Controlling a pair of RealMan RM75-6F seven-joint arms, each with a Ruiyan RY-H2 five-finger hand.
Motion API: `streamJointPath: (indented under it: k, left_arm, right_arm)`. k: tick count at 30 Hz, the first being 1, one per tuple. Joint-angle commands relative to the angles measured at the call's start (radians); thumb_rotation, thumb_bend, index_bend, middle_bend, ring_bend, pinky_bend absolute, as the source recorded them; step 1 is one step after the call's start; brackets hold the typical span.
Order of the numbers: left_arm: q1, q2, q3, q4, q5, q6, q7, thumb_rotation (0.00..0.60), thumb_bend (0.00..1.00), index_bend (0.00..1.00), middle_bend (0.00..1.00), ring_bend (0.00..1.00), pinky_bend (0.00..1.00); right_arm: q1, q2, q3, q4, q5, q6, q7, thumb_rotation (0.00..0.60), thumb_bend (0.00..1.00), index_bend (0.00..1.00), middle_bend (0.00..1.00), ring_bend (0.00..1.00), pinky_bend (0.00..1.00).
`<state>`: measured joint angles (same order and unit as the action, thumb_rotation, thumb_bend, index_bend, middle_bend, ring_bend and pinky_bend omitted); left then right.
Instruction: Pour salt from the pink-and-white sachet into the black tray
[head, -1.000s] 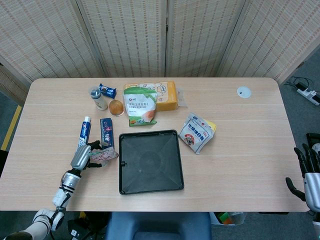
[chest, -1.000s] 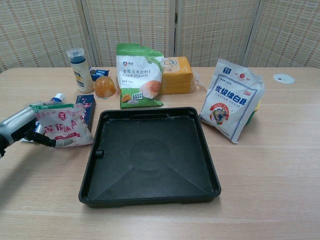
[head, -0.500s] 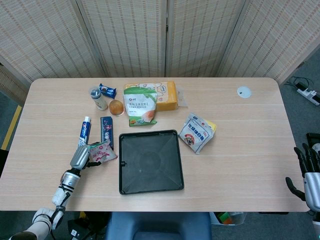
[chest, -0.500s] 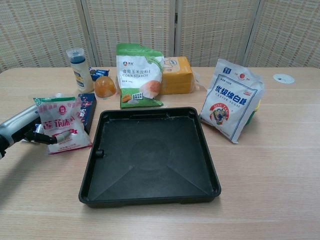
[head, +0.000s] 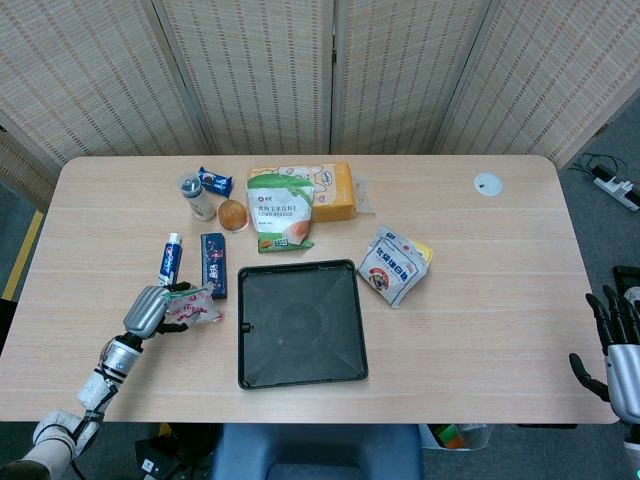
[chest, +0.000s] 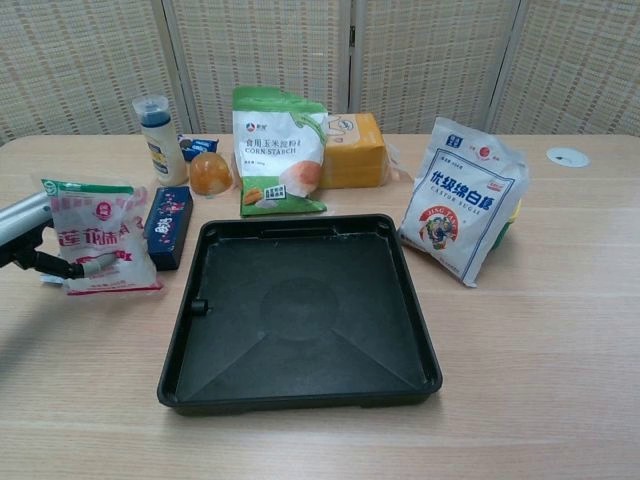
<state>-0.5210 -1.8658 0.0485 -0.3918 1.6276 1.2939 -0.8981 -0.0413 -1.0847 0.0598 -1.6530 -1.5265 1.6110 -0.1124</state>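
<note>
The pink-and-white salt sachet (head: 188, 308) (chest: 96, 236) stands roughly upright on the table left of the black tray (head: 300, 322) (chest: 300, 308), held by my left hand (head: 147, 312) (chest: 22, 238), whose fingers wrap its left side. In the chest view part of the hand shows at the frame's left border, a finger reaching across the sachet's front. The tray looks bare inside. My right hand (head: 616, 352) hangs off the table's right edge with fingers spread and nothing in them; the chest view does not show it.
Behind the sachet lie a toothpaste tube (head: 168, 263) and a dark blue box (head: 213, 264) (chest: 168, 212). Further back stand a bottle (chest: 156, 125), a jelly cup (chest: 209, 172), a corn starch bag (chest: 279, 150) and an orange pack (chest: 350, 148). A sugar bag (chest: 461, 198) leans right of the tray.
My left hand has drawn the sachet leftward, away from the tray, and tilted it more upright. The right hand has stayed put.
</note>
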Motion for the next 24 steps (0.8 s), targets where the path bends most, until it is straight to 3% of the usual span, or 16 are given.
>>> streamJointPath:
  k: [1, 6, 10, 15, 24]
  left_arm:
    - [-0.022, 0.076, 0.015, -0.057, 0.031, 0.052, 0.054, 0.6, 0.54, 0.6, 0.71, 0.7, 0.66]
    - [-0.07, 0.212, 0.025, -0.213, 0.078, 0.105, 0.202, 0.6, 0.55, 0.6, 0.71, 0.71, 0.67]
    - [-0.121, 0.327, 0.032, -0.407, 0.118, 0.092, 0.378, 0.6, 0.56, 0.6, 0.72, 0.72, 0.68]
    - [-0.172, 0.413, 0.026, -0.613, 0.141, 0.029, 0.594, 0.6, 0.56, 0.6, 0.72, 0.72, 0.68]
    - [-0.25, 0.473, 0.014, -0.815, 0.161, -0.142, 0.975, 0.6, 0.56, 0.57, 0.72, 0.71, 0.68]
  right_arm:
    - [0.002, 0.0, 0.002, 0.002, -0.004, 0.001, 0.002, 0.6, 0.34, 0.04, 0.01, 0.04, 0.0]
    - [0.012, 0.002, 0.004, 0.005, -0.022, -0.001, 0.001, 0.6, 0.34, 0.04, 0.01, 0.04, 0.0]
    - [0.023, 0.006, 0.006, 0.007, -0.036, -0.006, 0.0, 0.6, 0.34, 0.04, 0.01, 0.04, 0.0]
    - [0.032, 0.005, 0.009, 0.013, -0.044, -0.008, 0.013, 0.6, 0.34, 0.04, 0.01, 0.04, 0.0]
    - [0.029, 0.001, 0.01, 0.038, -0.041, 0.001, 0.043, 0.6, 0.34, 0.04, 0.01, 0.04, 0.0]
